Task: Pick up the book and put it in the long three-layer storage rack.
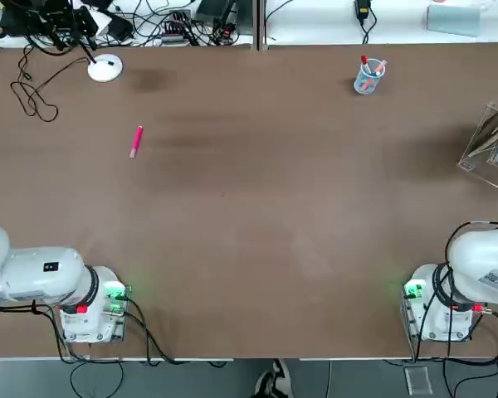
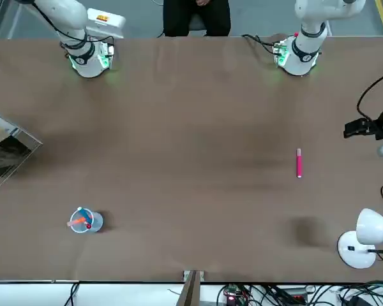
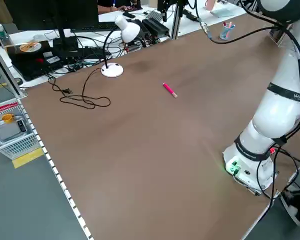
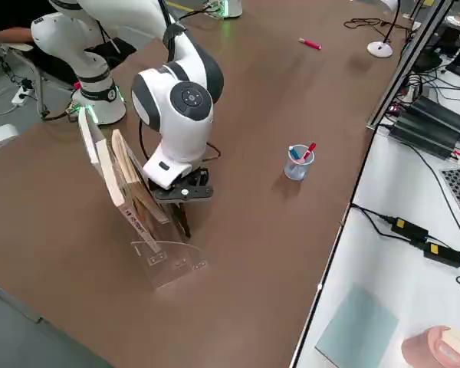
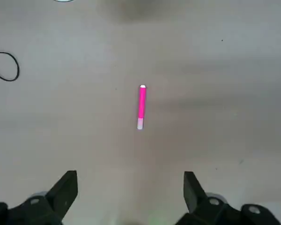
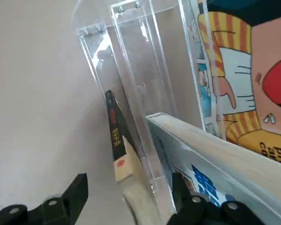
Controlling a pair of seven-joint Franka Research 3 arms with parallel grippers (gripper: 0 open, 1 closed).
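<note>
From overhead, the long three-layer storage rack (image 1: 491, 143) sits at the table's right edge, beyond the right arm's base, with tan book edges showing between its clear panels; the left arm is parked at its own base, well away from the rack. In the front view the rack (image 2: 6, 153) holds a dark cover behind its slanted front panel, which looks like the book (image 2: 5, 155) already lodged there. The right side view shows the right gripper (image 4: 185, 201) low beside the rack (image 4: 149, 238), pointing down at its front tier, so the arm appears posed to let go rather than to carry. In the right wrist view the fingers stand apart with nothing pinched between them; the book (image 6: 116, 140), dark spine up, leans in the front slot of the rack (image 6: 140, 93), just ahead of the open fingers and resting on the panel, while a larger cartoon-covered book (image 6: 239, 93) fills a rear tier. In the left wrist view the left gripper (image 5: 130, 194) hangs wide open and empty above a pink pen (image 5: 141, 106).
</note>
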